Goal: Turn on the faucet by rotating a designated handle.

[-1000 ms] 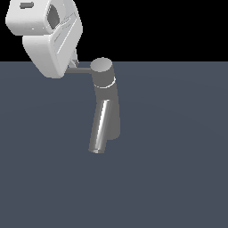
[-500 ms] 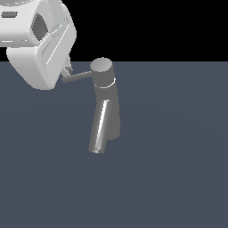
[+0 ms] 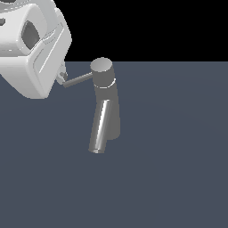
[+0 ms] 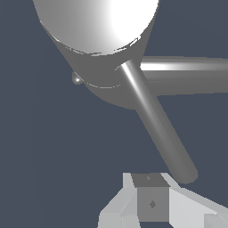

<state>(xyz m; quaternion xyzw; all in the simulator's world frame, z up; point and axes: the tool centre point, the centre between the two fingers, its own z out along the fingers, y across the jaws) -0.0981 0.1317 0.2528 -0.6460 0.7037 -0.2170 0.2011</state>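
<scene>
fingers (image 3: pixel 62 76): at handle (image 3: pixel 78 80) tip, grip state unclear | handle: sideways off faucet (image 3: pixel 106 111) cap

Pretty bare scene honestly: just a flat, matte slate-blue floor (image 3: pixel 178 178) filling most of the exterior view, running back to a dead-straight horizon. Above that line it's plain black background (image 3: pixel 156 26), no walls, windows or furniture visible. Lighting seems soft and even, with no obvious shadows on the ground, and the wrist view shows the same blue-grey surface (image 4: pixel 40 147).
</scene>
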